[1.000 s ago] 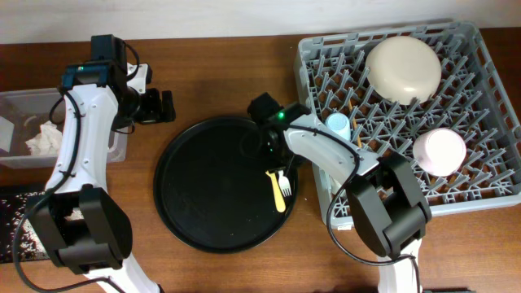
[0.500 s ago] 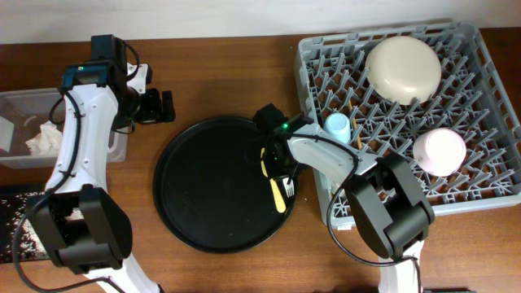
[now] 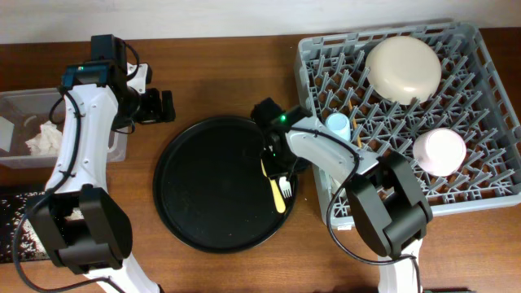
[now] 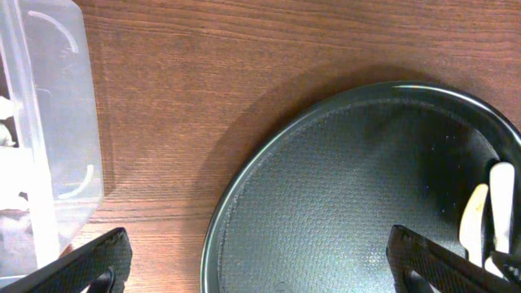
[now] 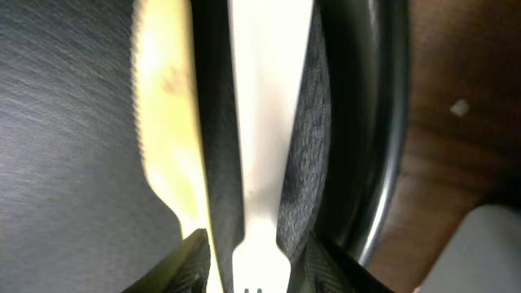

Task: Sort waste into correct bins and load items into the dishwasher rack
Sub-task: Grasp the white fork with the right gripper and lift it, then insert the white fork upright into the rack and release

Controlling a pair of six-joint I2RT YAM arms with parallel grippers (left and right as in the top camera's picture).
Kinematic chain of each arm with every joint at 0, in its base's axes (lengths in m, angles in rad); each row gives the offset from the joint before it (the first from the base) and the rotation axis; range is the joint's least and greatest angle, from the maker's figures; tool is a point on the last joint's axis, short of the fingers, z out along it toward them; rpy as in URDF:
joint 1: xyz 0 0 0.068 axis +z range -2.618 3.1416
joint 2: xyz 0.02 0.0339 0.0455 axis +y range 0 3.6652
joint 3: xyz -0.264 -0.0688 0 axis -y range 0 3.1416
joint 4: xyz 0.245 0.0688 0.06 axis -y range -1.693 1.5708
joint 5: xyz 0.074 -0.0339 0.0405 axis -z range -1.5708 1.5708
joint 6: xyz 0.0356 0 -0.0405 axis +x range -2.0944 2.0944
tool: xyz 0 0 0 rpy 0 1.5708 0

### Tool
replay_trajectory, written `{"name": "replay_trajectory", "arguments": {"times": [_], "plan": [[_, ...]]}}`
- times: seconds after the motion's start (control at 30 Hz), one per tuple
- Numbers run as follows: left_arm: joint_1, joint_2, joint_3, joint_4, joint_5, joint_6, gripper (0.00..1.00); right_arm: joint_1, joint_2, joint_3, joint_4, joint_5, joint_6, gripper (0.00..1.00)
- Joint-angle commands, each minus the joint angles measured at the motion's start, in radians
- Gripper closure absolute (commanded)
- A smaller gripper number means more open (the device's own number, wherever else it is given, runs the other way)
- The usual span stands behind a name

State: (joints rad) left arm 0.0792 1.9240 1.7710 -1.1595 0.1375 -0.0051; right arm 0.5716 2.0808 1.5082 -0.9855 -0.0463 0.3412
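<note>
At the right edge of the round black tray (image 3: pixel 203 191) a pale yellow utensil (image 5: pixel 167 122) and a white fork (image 5: pixel 264 122) lie side by side; from overhead the fork (image 3: pixel 282 187) shows just below my right gripper (image 3: pixel 274 163). In the right wrist view the right gripper (image 5: pixel 259 264) stands open low over the tray. Its fingers (image 5: pixel 191 260) flank the white fork's neck with a dark gap on each side. My left gripper (image 3: pixel 163 106) hangs wide open and holds nothing. In its own view the left gripper (image 4: pixel 260 273) is above the tray's left rim (image 4: pixel 244 187).
The grey rack (image 3: pixel 391 114) at the right holds a cream plate (image 3: pixel 403 69), a pink bowl (image 3: pixel 440 152) and a blue cup (image 3: pixel 338 126). A clear tub (image 3: pixel 81 146) with white tissue (image 3: pixel 45 138) sits at the far left, and a black bin (image 3: pixel 20 220) below it.
My right gripper has stayed low over the utensils at the tray's edge, and its jaws narrowed, then widened. The left arm has not moved.
</note>
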Motion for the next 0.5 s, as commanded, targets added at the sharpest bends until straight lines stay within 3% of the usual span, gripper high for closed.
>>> {"name": "replay_trajectory", "arguments": {"times": [0.0, 0.03, 0.1, 0.3, 0.47], "plan": [[0.002, -0.01, 0.01, 0.0, -0.004, -0.01, 0.0, -0.003, -0.008, -0.109, 0.086, 0.004, 0.009, 0.55], [0.002, -0.01, 0.01, 0.0, -0.004, -0.01, 0.0, -0.003, -0.008, -0.14, 0.119, 0.004, 0.009, 0.57], [0.002, -0.01, 0.01, 0.0, -0.004, -0.01, 0.0, -0.003, -0.008, -0.146, 0.13, 0.004, 0.008, 0.88], [0.002, -0.01, 0.01, 0.0, -0.004, -0.01, 0.0, -0.003, -0.01, -0.105, 0.083, -0.03, 0.008, 0.92], [0.002, -0.01, 0.01, 0.0, -0.004, -0.01, 0.0, -0.005, -0.033, 0.281, -0.174, -0.028, -0.028, 0.96]]}}
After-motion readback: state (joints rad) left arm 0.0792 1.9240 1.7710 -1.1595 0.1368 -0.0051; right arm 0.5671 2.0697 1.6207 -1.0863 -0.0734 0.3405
